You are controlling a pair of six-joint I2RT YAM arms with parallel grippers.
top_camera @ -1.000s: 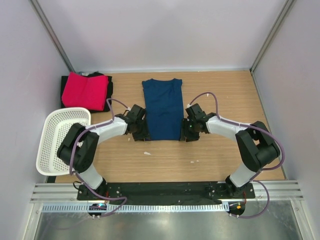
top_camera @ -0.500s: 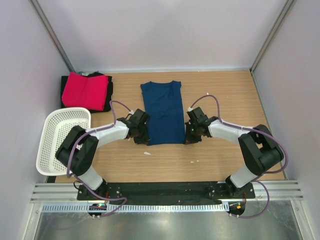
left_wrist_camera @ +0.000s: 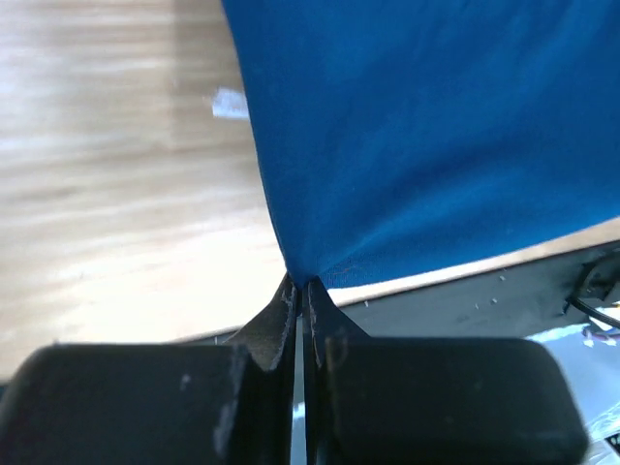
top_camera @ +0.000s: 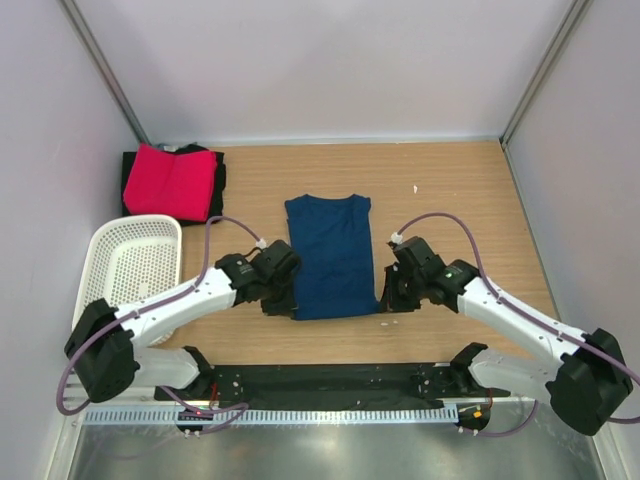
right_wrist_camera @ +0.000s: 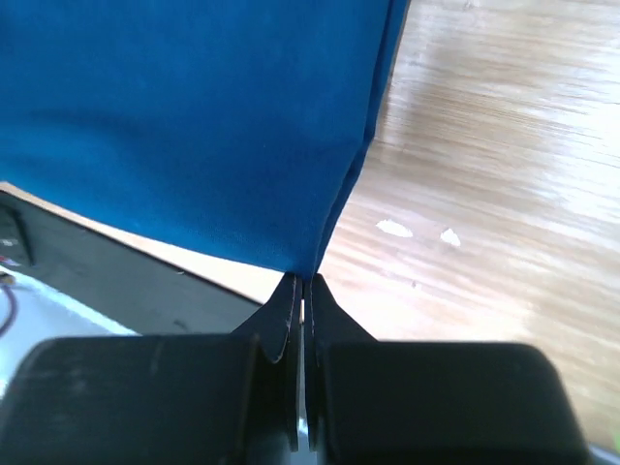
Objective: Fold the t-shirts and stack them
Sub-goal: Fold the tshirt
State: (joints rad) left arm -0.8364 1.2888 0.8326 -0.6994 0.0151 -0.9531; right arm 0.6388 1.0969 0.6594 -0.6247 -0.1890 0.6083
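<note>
Navy tee (top_camera: 330, 255), folded to a narrow strip, is at centre of desk (top_camera: 470, 200), near end held up off it. L end effector (top_camera: 284, 300) and R end effector (top_camera: 386, 298) each pinch a near-hem corner, fingers closed on cloth. For a clean fold: lift both corners level, carry twd collar w/ equal tension, edges aligned. Pink-red tee (top_camera: 170, 180) sits on black tee (top_camera: 218, 182) at far-left corner, well apart. White basket (top_camera: 140, 220) beside L arm may crowd its sweep.

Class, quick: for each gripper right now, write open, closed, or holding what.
Left gripper: shut on the navy t-shirt, near left corner.
Right gripper: shut on the same t-shirt, near right corner.
</note>
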